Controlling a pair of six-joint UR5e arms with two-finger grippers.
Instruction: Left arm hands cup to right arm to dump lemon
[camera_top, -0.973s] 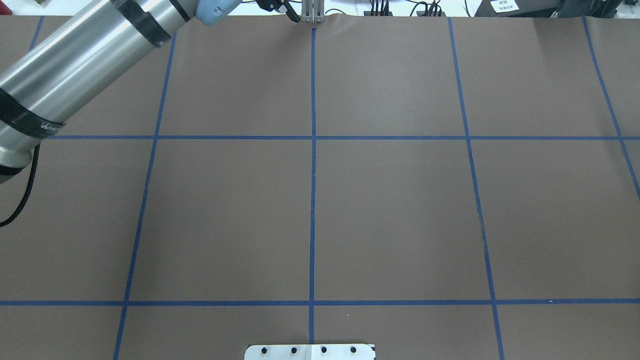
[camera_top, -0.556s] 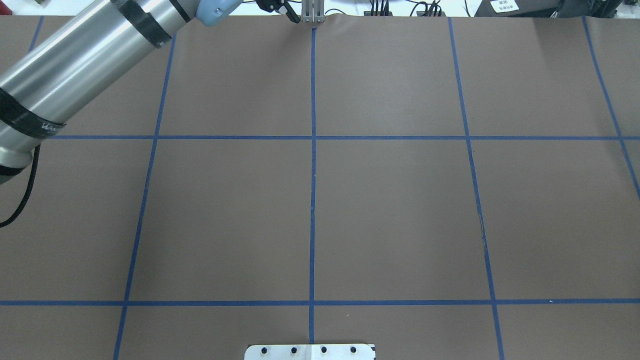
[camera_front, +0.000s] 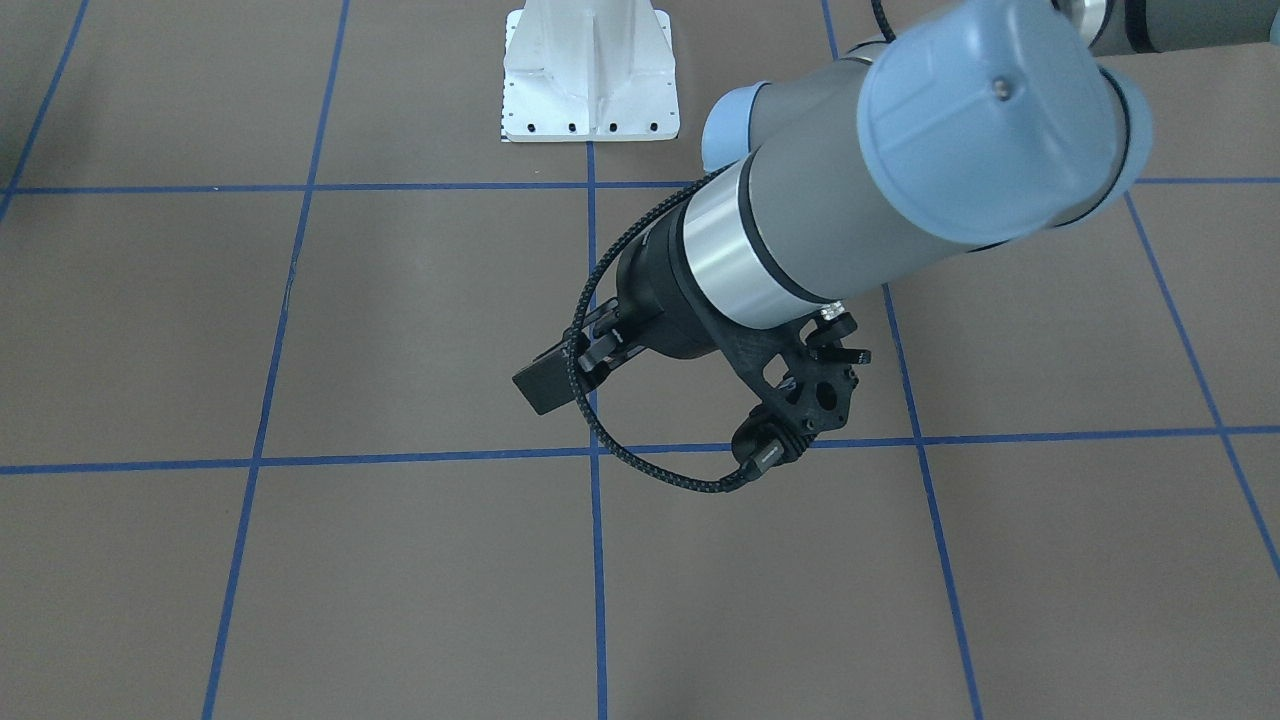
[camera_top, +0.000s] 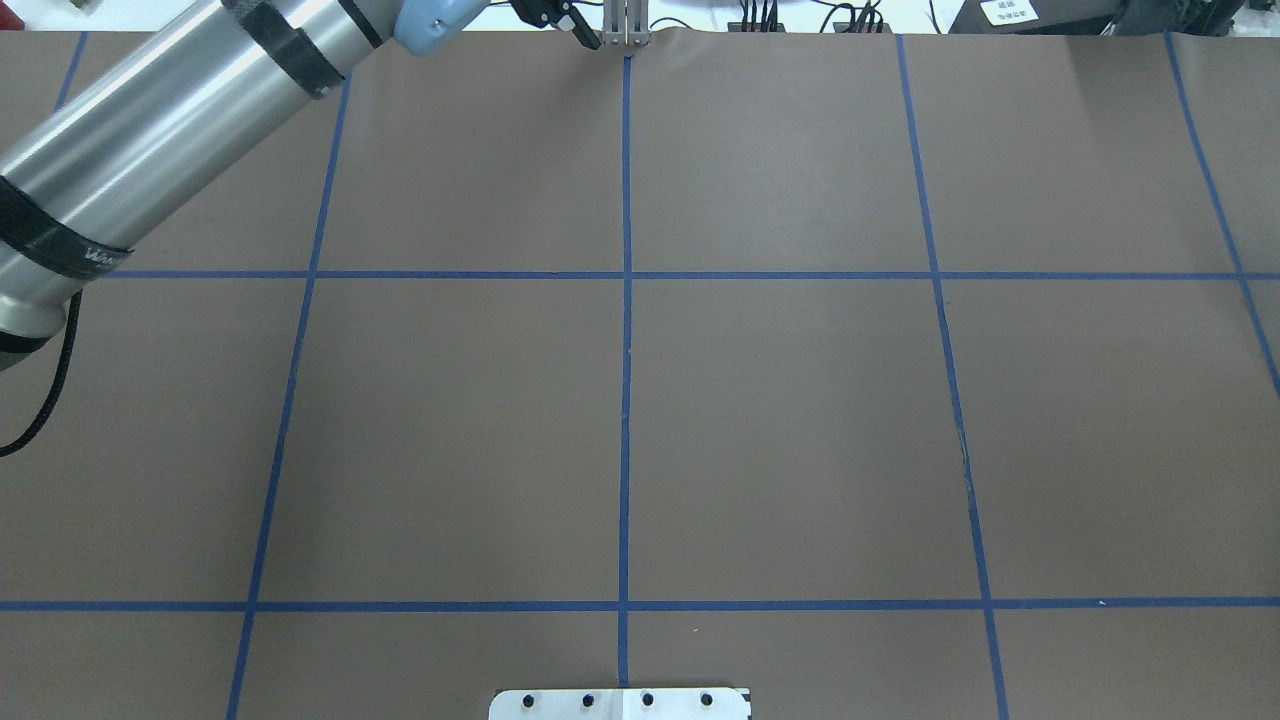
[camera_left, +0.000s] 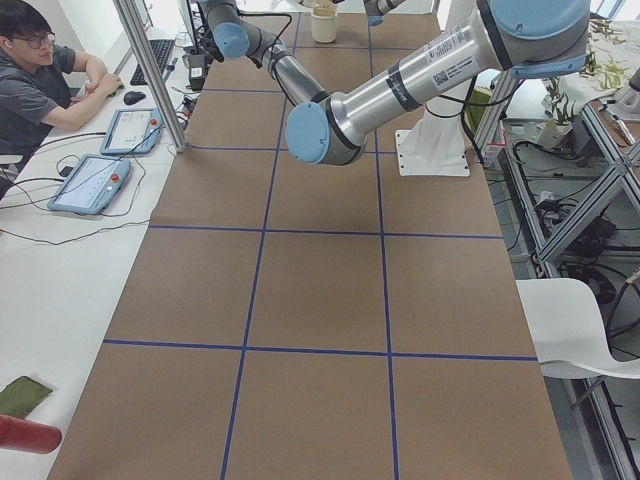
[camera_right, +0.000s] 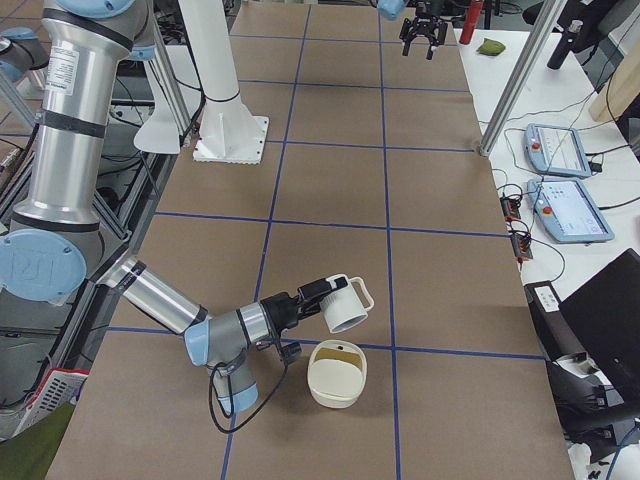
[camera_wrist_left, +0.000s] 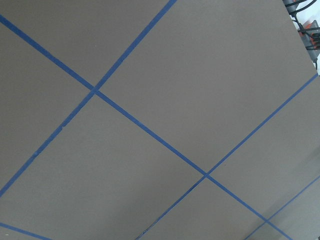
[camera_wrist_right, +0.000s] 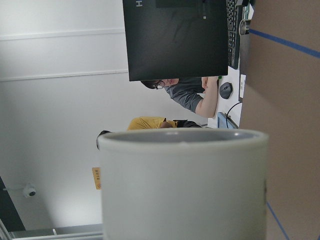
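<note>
Left jaws stand open over the tabletop (camera_top: 800, 400); right jaws grip the cup (camera_right: 345, 305) sideways near a cream bowl (camera_right: 337, 385).

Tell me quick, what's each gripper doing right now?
Left gripper: open, holding nothing.
Right gripper: gripping the white cup; the cup sits tipped at its end, off the table.

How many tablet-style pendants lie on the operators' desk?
2, side by side: the far pendant by the frame post, the near pendant closer to the exterior right camera. Others may be out of frame.
</note>
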